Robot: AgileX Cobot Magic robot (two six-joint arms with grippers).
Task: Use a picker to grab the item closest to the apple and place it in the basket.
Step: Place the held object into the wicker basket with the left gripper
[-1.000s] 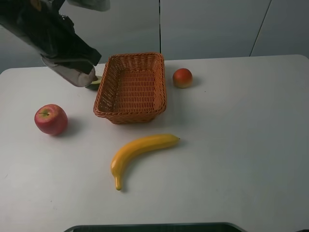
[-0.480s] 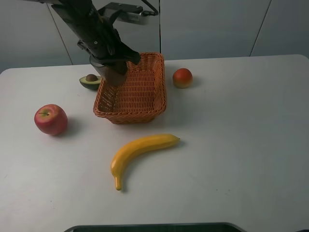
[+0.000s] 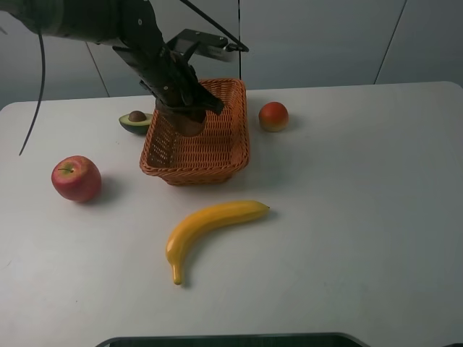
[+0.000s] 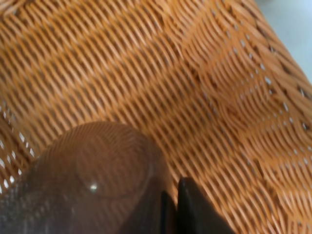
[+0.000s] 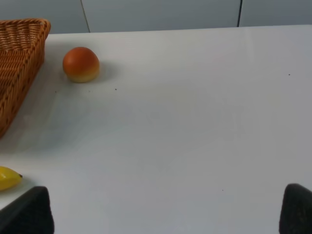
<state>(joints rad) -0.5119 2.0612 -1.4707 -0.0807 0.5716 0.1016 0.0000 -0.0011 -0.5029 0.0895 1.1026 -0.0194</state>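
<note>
Bright, even light; blurred left wrist view

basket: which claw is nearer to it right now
Left. The left claw hangs over the basket's inside, its picker cup over the woven floor. The right claw is open over the table, well apart from the basket.

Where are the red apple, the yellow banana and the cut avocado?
Round red apple (image 3: 76,178), high view, middle of its skin.
Curved yellow banana (image 3: 210,220), high view, middle of its body.
Halved green avocado (image 3: 134,123), high view, its cut face.
</note>
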